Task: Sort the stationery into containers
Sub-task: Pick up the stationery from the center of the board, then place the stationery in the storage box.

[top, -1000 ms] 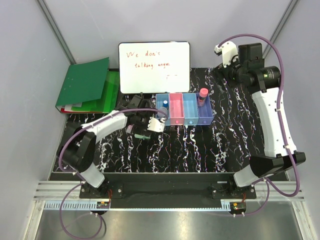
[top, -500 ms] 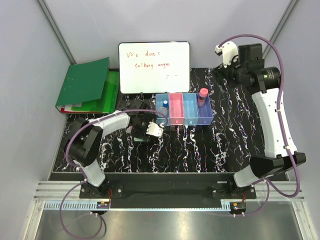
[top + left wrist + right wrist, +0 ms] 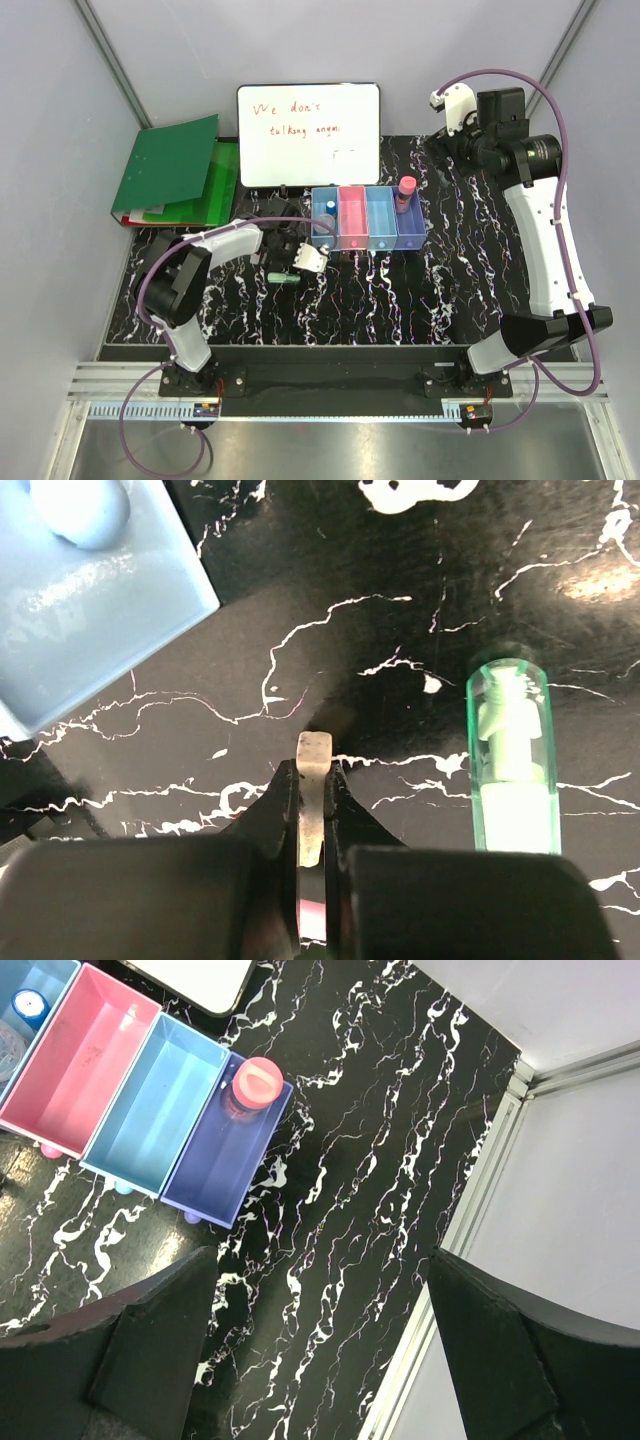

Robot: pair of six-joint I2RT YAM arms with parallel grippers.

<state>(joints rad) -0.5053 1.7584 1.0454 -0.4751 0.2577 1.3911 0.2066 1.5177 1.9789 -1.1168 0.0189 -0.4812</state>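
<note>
Black marbled tabletop (image 3: 420, 600) lies under the left hand (image 3: 313, 792), clenched on a thin pale stick (image 3: 314, 755) near the light-blue bin (image 3: 150, 590), right hand (image 3: 320, 1360) spread open; pinched only at the fingertips, the stick could twist free in transit.

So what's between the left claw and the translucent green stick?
Left wrist view: only bare black marbled tabletop separates green stick from left claw, shut on thin white strip.

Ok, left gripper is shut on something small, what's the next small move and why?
Probably lift the left gripper straight up a little: it is shut on a thin pale piece low over the table, the green marker lies loose just beside it, and the light blue bin stands close by.
</note>
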